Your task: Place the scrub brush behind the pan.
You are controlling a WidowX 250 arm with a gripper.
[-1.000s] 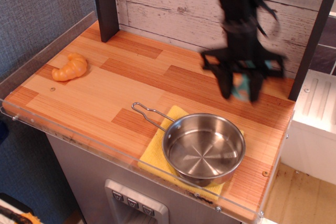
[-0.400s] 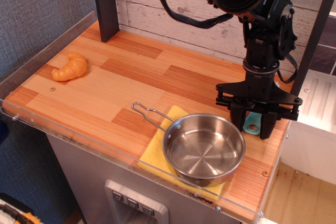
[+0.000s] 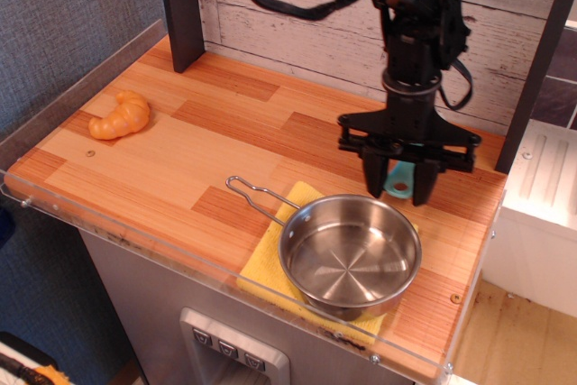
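The scrub brush (image 3: 394,177) shows only as a teal handle end with a hole, hanging between the fingers of my black gripper (image 3: 398,196). Its bristle head is hidden by the gripper. The gripper points straight down and is shut on the scrub brush, just behind the far rim of the pan (image 3: 350,255). The pan is round shiny steel with a thin wire loop handle pointing left, and it is empty. I cannot tell whether the scrub brush touches the wooden counter (image 3: 180,169).
The pan sits on a yellow cloth (image 3: 262,271) near the front edge. An orange croissant (image 3: 120,116) lies at the far left. A dark post (image 3: 180,6) stands at the back left, another dark post (image 3: 539,60) at the right, and a white plank wall (image 3: 297,15) behind. A clear rim (image 3: 135,245) edges the counter front.
The gripper, still holding the scrub brush, swung to the right rear of the pan and has now come back left, to behind the pan's far rim. The pan and croissant have not moved.
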